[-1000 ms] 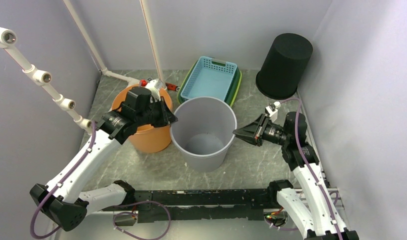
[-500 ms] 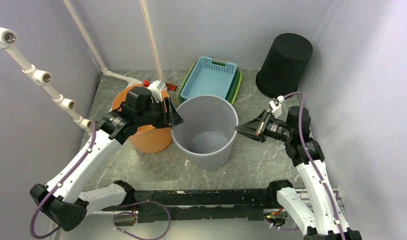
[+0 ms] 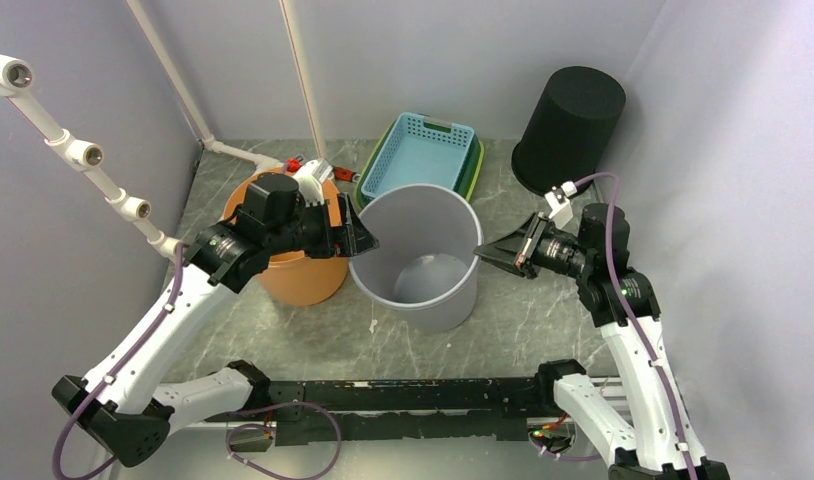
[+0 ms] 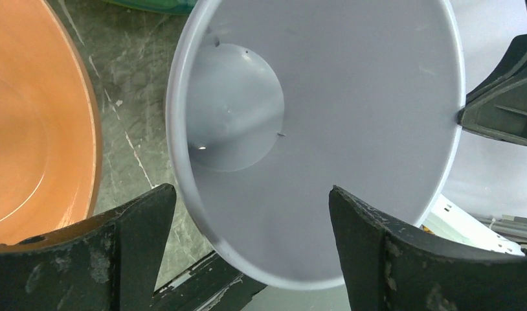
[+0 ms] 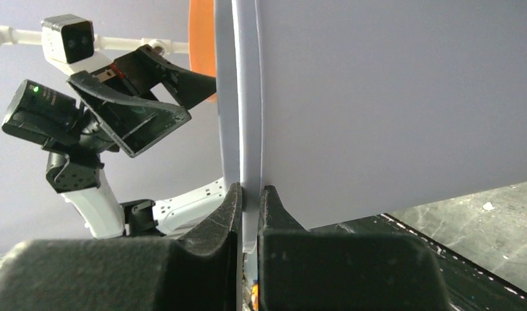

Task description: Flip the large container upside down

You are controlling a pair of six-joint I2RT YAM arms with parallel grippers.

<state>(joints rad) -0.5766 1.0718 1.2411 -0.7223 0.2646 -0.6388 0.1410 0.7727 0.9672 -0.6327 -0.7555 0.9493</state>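
The large grey container [image 3: 415, 255] stands mouth-up near the middle of a grey-green marbled tabletop [image 3: 313, 330]. It sits just beside an orange bucket [image 3: 293, 270] on its left and in front of a teal basket [image 3: 418, 160] nested in a green one. Whether its base sits flat cannot be told.

The right gripper [image 3: 480, 250] is pinched tight on the container's right rim. In the right wrist view its fingers [image 5: 232, 207] sandwich the thin grey wall. The left gripper [image 3: 358, 232] hovers at the left rim with its jaws spread wide and grasps nothing. In the left wrist view the rim curves between its two fingers.

Pale walls [image 3: 463, 60] close in the table on three sides. A white pipe with fittings [image 3: 83, 155] slants down the left wall. A black bin [image 3: 568, 130] rests mouth-down in the far right corner. A small white scrap [image 3: 372, 326] lies on the tabletop near the container's base.
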